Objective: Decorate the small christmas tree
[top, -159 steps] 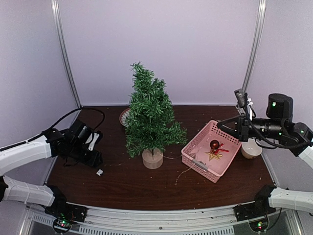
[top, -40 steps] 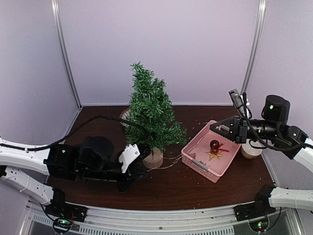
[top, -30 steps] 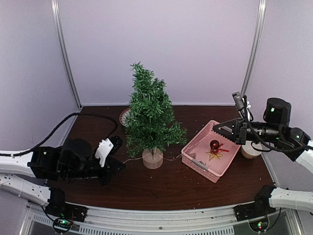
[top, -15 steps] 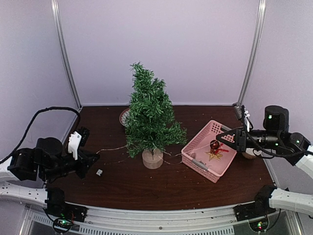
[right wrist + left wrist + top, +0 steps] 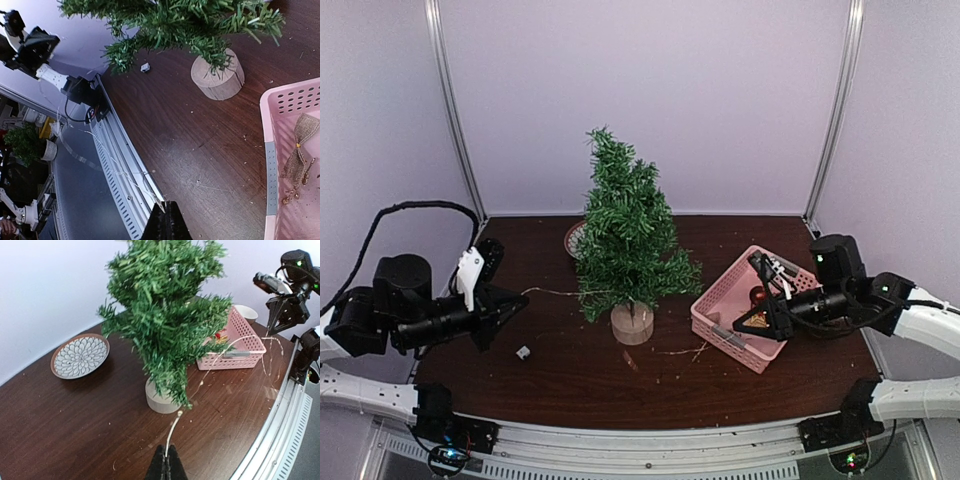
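**Clearances.** The table (image 5: 570,385) lies bare along its near side, from 5 to 7 o'clock of the tree, and ends at the metal rail (image 5: 650,438). Walls close the other three sides.

**Position.** The small christmas tree (image 5: 628,235) stands upright at the table's centre. The left gripper (image 5: 512,300) sits at its 9 o'clock, well apart from the branches. The right gripper (image 5: 740,327) sits at 4 o'clock, at the near-left rim of the pink basket (image 5: 718,300). A small white piece (image 5: 523,352) lies at 8 o'clock.

**View differences.**
- The top view half hides the patterned plate (image 5: 80,356) at 11 o'clock, while the left wrist view shows it whole. That view also shows a pale bowl (image 5: 246,313) beyond the basket.
- The left wrist view shows the left fingers pinched on a thin wire (image 5: 172,429). The wire rises to the lower branches and arcs across to the right gripper.
- The right wrist view shows the right fingers pressed together with a fine strand reaching their tips. It also shows a burlap bow (image 5: 299,145) in the basket.

**Condition.** The tree has dark green bristly branches, and its round pale stump base (image 5: 632,324) sits flat on the table.
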`<state>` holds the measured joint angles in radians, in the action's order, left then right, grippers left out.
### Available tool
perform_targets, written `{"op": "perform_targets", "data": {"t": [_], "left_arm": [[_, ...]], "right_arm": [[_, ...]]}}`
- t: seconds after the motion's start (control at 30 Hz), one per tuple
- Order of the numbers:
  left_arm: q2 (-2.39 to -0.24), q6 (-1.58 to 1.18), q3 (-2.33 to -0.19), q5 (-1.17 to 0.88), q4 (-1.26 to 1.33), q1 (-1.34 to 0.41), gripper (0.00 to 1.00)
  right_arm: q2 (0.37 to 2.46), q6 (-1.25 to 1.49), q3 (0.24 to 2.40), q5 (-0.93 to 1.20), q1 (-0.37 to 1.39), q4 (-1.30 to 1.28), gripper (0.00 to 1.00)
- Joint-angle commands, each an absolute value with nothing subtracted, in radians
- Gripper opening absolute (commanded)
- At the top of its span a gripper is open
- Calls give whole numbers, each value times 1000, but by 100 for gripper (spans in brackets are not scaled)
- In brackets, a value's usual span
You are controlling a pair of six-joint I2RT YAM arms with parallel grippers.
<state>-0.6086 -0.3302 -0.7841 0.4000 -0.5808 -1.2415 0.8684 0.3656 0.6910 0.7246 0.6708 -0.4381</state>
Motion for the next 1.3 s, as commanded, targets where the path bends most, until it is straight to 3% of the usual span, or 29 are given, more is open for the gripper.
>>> {"op": "perform_targets", "data": {"t": [0.0,0.13,0.27,0.33,0.37,0.7,1.13,1.27], "left_arm": [[-717,-210,-885,309,-517,-1236,0],[-813,-153,-937,277,-507,-1236,0],[-848,-120,-961,269,-479,-1233,0],[-851,-113,-965,264,-475,-1223,0],[-852,-111,-964,262,-472,-1217,0],[-894,-95,-966,209,-457,-1198,0],[-956,-86,-987,184,-447,-1179,0],[-983,-90,-1003,178,-446,-1171,0]], "right_arm": [[922,317,703,666,712,-476,11],[971,325,703,632,727,-497,41],[1016,336,701,604,737,-516,63],[1038,342,701,590,738,-533,83],[1048,351,700,582,740,-536,86],[1204,400,694,522,744,-539,99],[1333,256,795,468,501,-470,99],[1340,196,843,515,489,-411,94]]}}
